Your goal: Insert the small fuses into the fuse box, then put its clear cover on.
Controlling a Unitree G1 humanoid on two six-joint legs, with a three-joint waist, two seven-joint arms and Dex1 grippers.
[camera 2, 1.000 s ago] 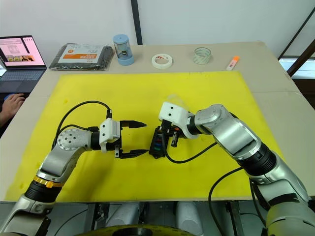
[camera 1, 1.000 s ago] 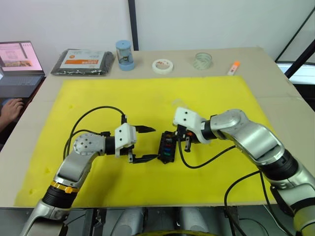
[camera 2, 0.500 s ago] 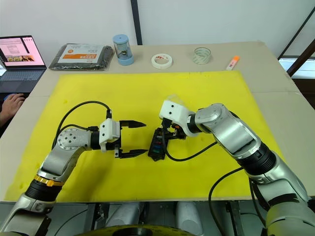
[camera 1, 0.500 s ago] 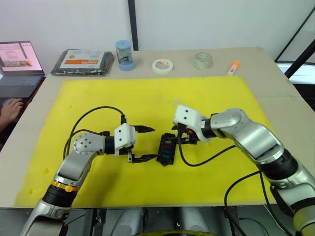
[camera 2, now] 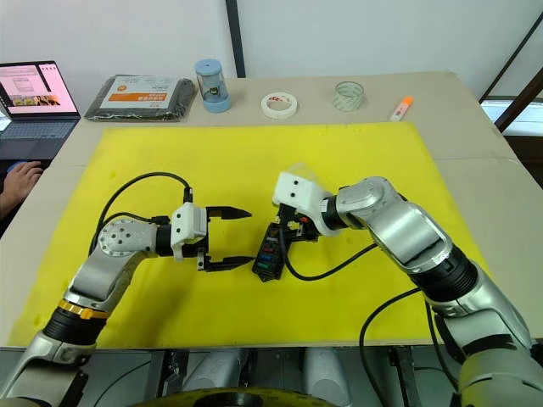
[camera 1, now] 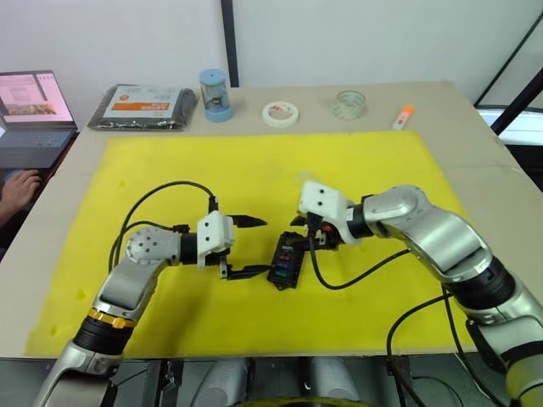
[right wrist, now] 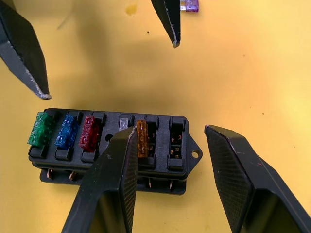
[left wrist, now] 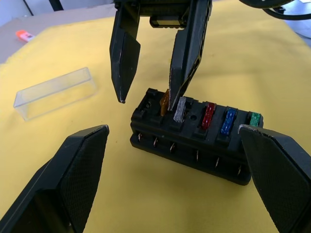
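Observation:
The black fuse box [camera 1: 285, 261] lies on the yellow mat [camera 1: 254, 161] between my two grippers. Green [right wrist: 41, 128], blue [right wrist: 67, 131], red [right wrist: 89, 132] and pale clear [right wrist: 125, 122] fuses sit in one row. An amber fuse [right wrist: 142, 138] stands higher beside them. My right gripper [camera 1: 316, 238] is open over the box's far end, one fingertip [left wrist: 176, 99] by the amber fuse. Just left of the box, the left gripper [camera 1: 265, 247] is open and holds nothing. A purple fuse [right wrist: 189, 5] lies loose on the mat. The clear cover [left wrist: 56, 92] rests on the mat beyond the box.
Along the table's back edge stand a black packet with orange label [camera 1: 142, 106], a blue cylinder [camera 1: 215, 95], a white tape roll [camera 1: 280, 113], a clear tape roll [camera 1: 349, 104] and an orange marker [camera 1: 402, 116]. A laptop [camera 1: 30, 106] and a person's hand [camera 1: 17, 188] are far left.
The fuse box has slid and turned slightly towards my left gripper while the right gripper's fingers shifted over it. The left arm has stayed still.

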